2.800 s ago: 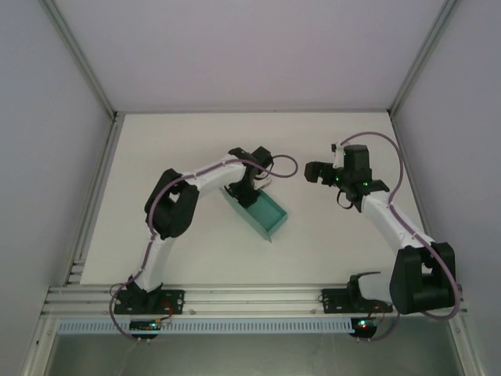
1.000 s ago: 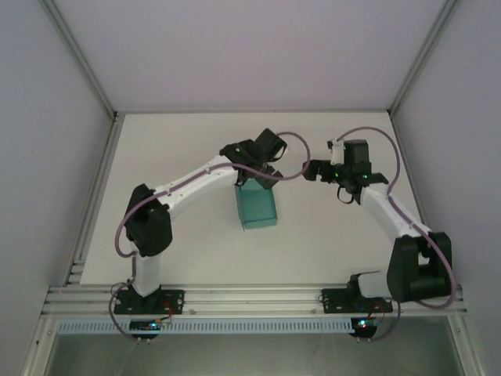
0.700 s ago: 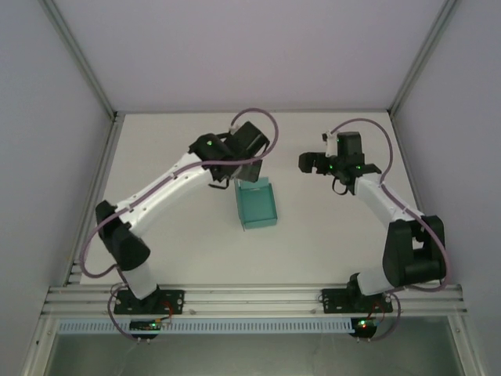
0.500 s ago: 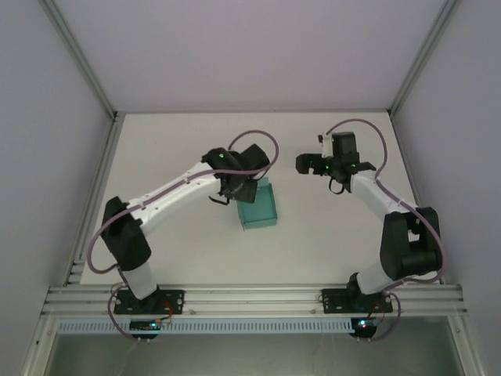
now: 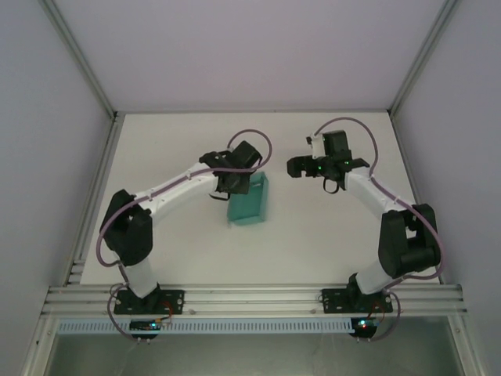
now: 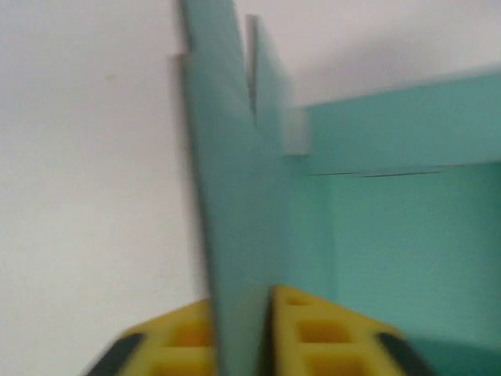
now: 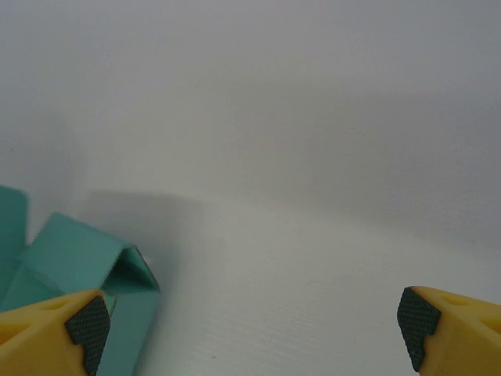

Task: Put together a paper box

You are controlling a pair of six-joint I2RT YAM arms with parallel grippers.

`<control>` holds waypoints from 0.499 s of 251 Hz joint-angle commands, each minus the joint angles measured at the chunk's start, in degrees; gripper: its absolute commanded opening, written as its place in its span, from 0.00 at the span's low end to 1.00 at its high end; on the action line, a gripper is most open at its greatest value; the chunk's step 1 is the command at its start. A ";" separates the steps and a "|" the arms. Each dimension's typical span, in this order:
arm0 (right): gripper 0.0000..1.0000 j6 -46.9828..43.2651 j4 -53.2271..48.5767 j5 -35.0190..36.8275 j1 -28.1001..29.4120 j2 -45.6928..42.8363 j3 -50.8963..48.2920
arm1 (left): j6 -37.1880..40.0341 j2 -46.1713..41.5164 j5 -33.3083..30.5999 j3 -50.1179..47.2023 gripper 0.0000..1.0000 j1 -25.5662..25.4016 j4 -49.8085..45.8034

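The teal paper box (image 5: pixel 249 202) is held above the white table just left of centre, partly folded, with an upright wall on its left side. My left gripper (image 5: pixel 236 185) sits at the box's far left corner. In the left wrist view my left gripper (image 6: pixel 243 313) is shut on that thin upright wall of the paper box (image 6: pixel 231 196), one yellow finger on each face. My right gripper (image 5: pixel 296 166) hovers open to the box's right, apart from it. In the right wrist view, between the fingertips of my right gripper (image 7: pixel 254 337) lies bare table, and a corner of the paper box (image 7: pixel 70 266) shows at lower left.
The white table (image 5: pixel 337 235) is walled by pale panels on three sides, with an aluminium post at each back corner. A slotted aluminium rail (image 5: pixel 250 299) carrying both arm bases runs along the near edge.
My left gripper has moved to the box's left wall and shut on it. The box has shifted slightly left and tilted. My right gripper has drifted left toward the box.
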 commanded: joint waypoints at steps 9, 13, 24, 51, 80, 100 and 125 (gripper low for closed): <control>0.94 -7.50 -8.28 -11.21 -0.76 2.13 7.95 | 13.15 -6.66 -0.47 -4.97 0.00 -0.37 13.36; 0.94 -8.39 -9.50 -12.48 -0.81 2.50 8.89 | 14.83 -7.26 -0.64 -5.41 0.00 -0.58 14.34; 0.93 -10.05 -12.49 -15.37 -1.15 3.17 11.11 | 18.93 -8.88 -3.39 -6.49 0.00 -1.57 16.82; 0.91 -11.73 -18.21 -19.70 -1.37 5.16 15.60 | 30.28 -12.39 -9.91 -9.52 0.00 -5.59 25.35; 0.86 -11.66 -22.43 -19.78 -1.35 8.23 19.08 | 39.65 -13.74 -12.87 -12.26 0.00 -8.86 32.96; 0.83 -13.66 -23.26 -23.14 -1.52 10.03 20.09 | 40.20 -13.49 -11.90 -11.79 0.00 -8.91 32.91; 0.76 -17.25 -23.25 -26.25 -1.97 11.94 20.43 | 40.54 -13.47 -9.13 -11.23 0.00 -8.99 32.28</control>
